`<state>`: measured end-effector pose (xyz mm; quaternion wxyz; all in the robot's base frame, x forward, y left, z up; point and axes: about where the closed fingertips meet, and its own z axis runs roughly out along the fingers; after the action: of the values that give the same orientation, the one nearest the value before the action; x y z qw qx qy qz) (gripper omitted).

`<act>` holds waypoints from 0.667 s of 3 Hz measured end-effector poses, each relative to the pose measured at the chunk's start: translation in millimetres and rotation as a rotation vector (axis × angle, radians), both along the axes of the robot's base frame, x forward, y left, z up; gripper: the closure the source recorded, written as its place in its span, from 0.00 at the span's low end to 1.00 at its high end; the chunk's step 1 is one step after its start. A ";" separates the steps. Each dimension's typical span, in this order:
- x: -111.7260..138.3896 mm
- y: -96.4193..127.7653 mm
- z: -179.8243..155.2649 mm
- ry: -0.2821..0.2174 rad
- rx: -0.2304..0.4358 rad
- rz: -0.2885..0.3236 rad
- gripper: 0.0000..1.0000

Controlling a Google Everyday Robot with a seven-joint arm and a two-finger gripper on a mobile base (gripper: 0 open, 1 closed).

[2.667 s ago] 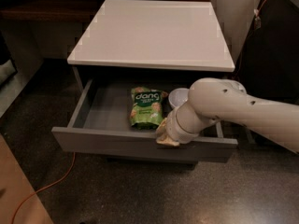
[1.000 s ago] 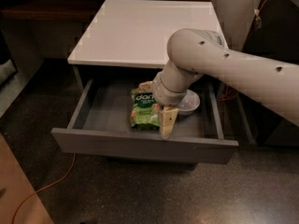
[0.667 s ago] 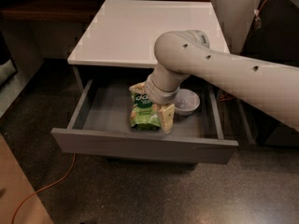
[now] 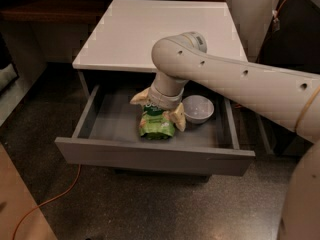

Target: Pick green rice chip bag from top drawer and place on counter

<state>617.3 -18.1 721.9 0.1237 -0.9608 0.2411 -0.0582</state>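
We log the top drawer (image 4: 150, 157) as pulled fully out beneath the counter (image 4: 150, 29), its grey interior open to view from above. The green rice chip bag (image 4: 156, 126) lies flat on the drawer floor, near the middle and close behind the front wall, well below the counter slab. The gripper (image 4: 157, 113) is down inside the drawer, directly over the upper end of the bag. Its two tan fingers (image 4: 178, 119) are spread apart, one to the left-rear of the bag and one at its right edge, so the bag sits between them. We cannot tell whether either finger touches the pouch, and the wrist hides the bag's top and lettering. The arm (image 4: 240, 81) reaches in from the right, crossing above the front right corner of the counter and the right half of the drawer. A white bowl (image 4: 198, 109) stands in the drawer just to the right of the bag, close beside the right finger and partly under the arm. A dark wooden shelf (image 4: 45, 9) runs behind the counter on the left. An orange cable (image 4: 47, 201) trails across the dark speckled floor (image 4: 150, 209) at lower left.
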 end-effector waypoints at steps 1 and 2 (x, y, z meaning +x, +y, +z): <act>6.2 -2.5 -24.6 0.020 -0.049 0.083 0.00; 17.4 1.3 -57.7 0.030 -0.064 0.119 0.00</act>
<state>634.7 -16.9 664.2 0.0926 -0.9777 0.1832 -0.0438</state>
